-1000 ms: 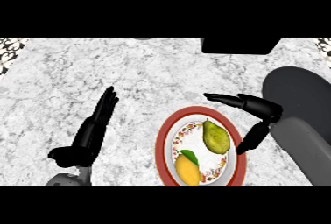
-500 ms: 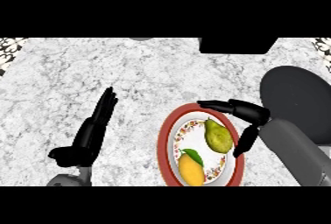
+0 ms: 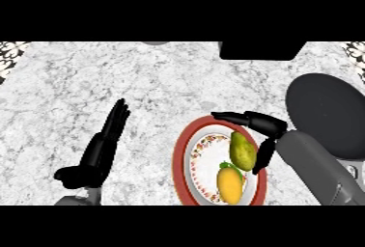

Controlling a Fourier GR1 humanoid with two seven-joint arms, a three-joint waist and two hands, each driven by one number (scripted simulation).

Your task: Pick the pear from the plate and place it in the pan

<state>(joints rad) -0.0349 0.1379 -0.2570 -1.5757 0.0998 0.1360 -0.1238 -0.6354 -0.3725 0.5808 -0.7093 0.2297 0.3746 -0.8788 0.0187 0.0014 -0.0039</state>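
Observation:
A green pear (image 3: 242,150) lies on the right side of a red-rimmed plate (image 3: 181,161), with a yellow-orange fruit (image 3: 230,183) just below it on the same plate. My right hand (image 3: 265,128) hangs over the plate's upper right edge, fingers stretched left above the pear and the thumb down along the pear's right side; it is open and holds nothing. The dark round pan (image 3: 328,114) sits at the right, beyond that hand. My left hand (image 3: 103,147) rests open at the lower left, fingers pointing up.
A black rectangular object (image 3: 261,50) stands at the counter's far edge, top right. Patterned tiles show at the top corners. Bare marble counter (image 3: 143,82) stretches between my left hand and the plate.
My right hand has moved left and slightly down, from beside the pan to over the plate, closing around the pear's top and right side. The left hand has stayed still.

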